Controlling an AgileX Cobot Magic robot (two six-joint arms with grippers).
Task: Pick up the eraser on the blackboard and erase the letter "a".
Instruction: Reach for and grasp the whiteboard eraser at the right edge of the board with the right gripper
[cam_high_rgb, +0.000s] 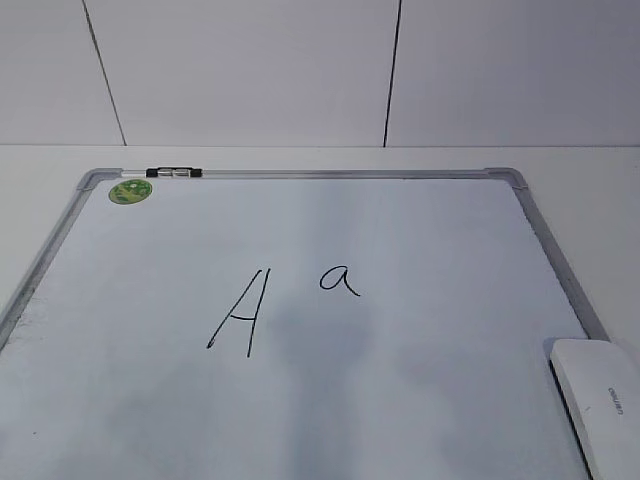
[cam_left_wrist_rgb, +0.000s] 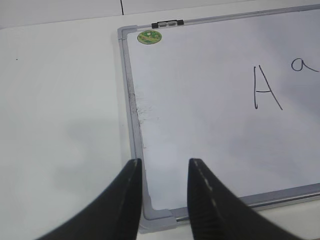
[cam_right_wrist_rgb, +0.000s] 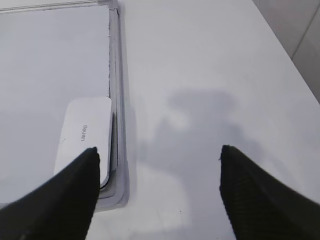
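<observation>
One blackboard (cam_high_rgb: 420, 400), white-faced with a grey frame, lies flat on my white worktop (cam_high_rgb: 580, 170). One round green sticker (cam_high_rgb: 131, 191) sits at its far left corner, just beside one small black-and-silver clip (cam_high_rgb: 172, 173) on the far frame rail. Two marks are written near the board's middle: one large capital "A" (cam_high_rgb: 238, 313) and, just right of it and slightly farther back, one small letter "a" (cam_high_rgb: 339, 280); the two do not touch. One eraser (cam_high_rgb: 600, 400), white and oblong with small grey lettering, rests on the board surface at the near right corner, its long side running along the right frame rail and close against it. My left tool (cam_left_wrist_rgb: 164, 167) has its two dark fingers spread and holding nothing, poised above the board's near left corner, over the frame. My right tool (cam_right_wrist_rgb: 159, 152) is spread wide and holding nothing, with its left finger (cam_right_wrist_rgb: 65, 200) overlapping the eraser's near end in view and its right finger over bare worktop; contact with the eraser I cannot tell. Open board surface lies between the eraser and both letters. Bare worktop runs outside the left and right rails.
</observation>
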